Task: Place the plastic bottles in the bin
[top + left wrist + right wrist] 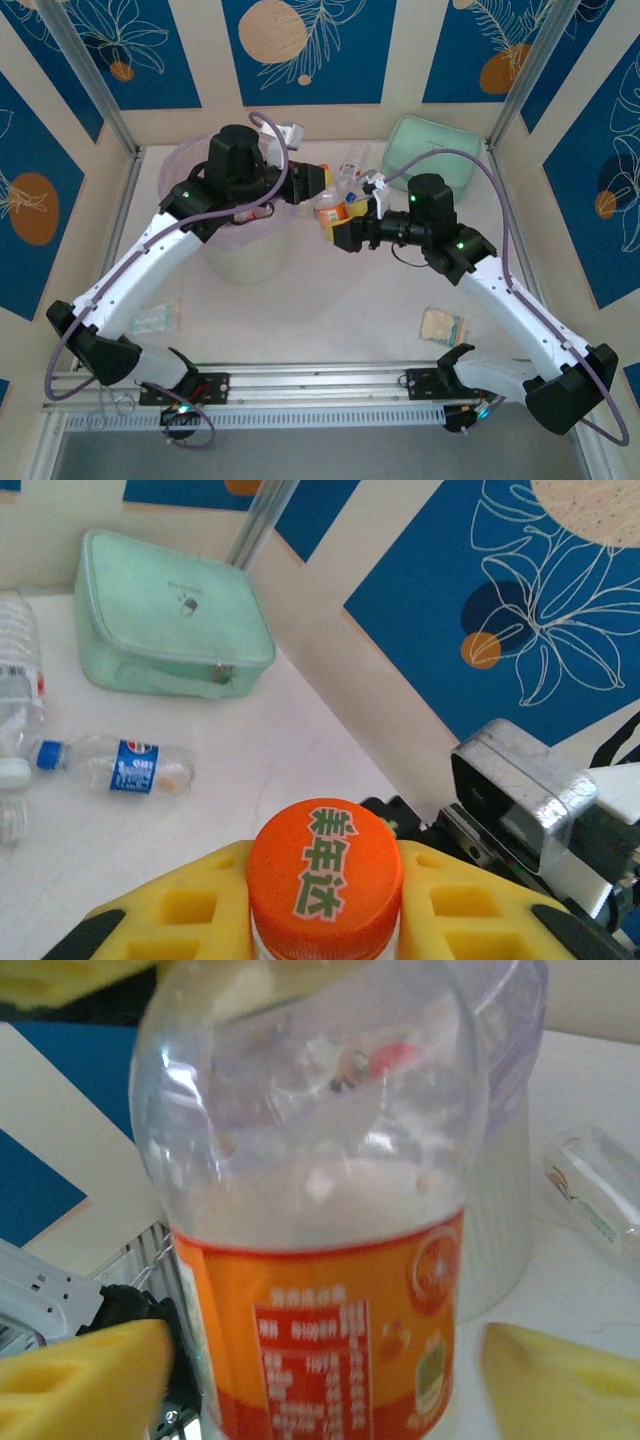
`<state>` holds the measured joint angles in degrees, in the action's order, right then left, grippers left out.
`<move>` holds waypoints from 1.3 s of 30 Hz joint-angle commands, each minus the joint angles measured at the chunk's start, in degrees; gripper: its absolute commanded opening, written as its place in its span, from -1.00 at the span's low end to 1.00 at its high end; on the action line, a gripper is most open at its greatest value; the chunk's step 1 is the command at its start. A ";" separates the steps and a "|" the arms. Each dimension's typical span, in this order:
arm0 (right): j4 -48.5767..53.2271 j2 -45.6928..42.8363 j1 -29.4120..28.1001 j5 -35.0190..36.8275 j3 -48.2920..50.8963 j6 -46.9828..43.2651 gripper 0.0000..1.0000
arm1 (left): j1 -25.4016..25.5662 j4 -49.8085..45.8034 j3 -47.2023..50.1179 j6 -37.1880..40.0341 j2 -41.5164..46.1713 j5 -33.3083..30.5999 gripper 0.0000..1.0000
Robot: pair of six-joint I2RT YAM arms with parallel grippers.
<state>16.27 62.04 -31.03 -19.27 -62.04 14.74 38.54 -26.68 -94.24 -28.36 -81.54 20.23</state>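
From the top camera, the orange-labelled bottle (330,208) hangs between the two arms above the table (330,310), just beside the pink bin (250,262). In the left wrist view, the left jaws are closed on its neck, yellow pads (190,905) pressed on either side below the orange cap (325,872); a blue-labelled bottle (125,766) lies on the table beyond. In the right wrist view, the right jaws stand wide, apart on either side of the body. The bottle looks empty, light, thin-walled and slick, so the stiff neck seems the safest hold.
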 commanded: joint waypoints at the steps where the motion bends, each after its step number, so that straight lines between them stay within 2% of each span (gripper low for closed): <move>1: 3.95 -1.41 1.33 4.02 -2.54 -1.54 0.98 | -2.29 -2.66 -5.62 3.53 0.36 -2.91 -0.64; 5: 7.62 -3.36 6.65 5.27 -1.50 -0.63 0.98 | -8.94 -4.46 -10.45 5.44 1.99 -6.09 -0.72; 8: 9.33 -5.17 10.72 5.12 0.32 0.68 0.98 | -12.35 -4.52 -12.37 10.64 3.54 -15.94 -0.84; 11: 9.80 -6.87 13.54 4.43 2.55 1.54 0.98 | -12.61 -0.81 -10.93 18.73 3.73 -28.21 -1.00; 12: 9.82 -7.19 14.19 4.28 3.20 1.69 0.98 | -12.82 0.85 -10.19 20.80 3.30 -30.40 -1.00; 17: 11.19 -7.44 15.72 4.53 3.86 1.40 0.98 | -13.23 6.89 -6.10 26.60 -0.26 -27.49 -1.00; 20: 12.45 -7.87 16.00 5.06 3.86 0.69 0.98 | -13.23 8.66 -3.42 29.47 -2.16 -29.63 -1.00; 23: 13.44 -8.55 16.59 5.12 4.21 0.05 0.98 | -13.23 9.86 0.01 31.22 -3.04 -27.89 -1.00; 28: 13.64 -8.95 17.65 4.73 4.30 -1.13 0.98 | -13.36 11.51 7.30 33.68 -1.43 -31.74 -1.00; 39: 12.27 -7.90 17.96 3.67 5.43 -0.57 0.98 | -15.05 14.53 18.86 30.20 -4.36 -29.41 -1.00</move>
<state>28.80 53.93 -13.37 -14.61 -57.28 14.81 24.14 -12.16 -77.45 3.57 -84.77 -10.17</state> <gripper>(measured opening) 0.990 0.280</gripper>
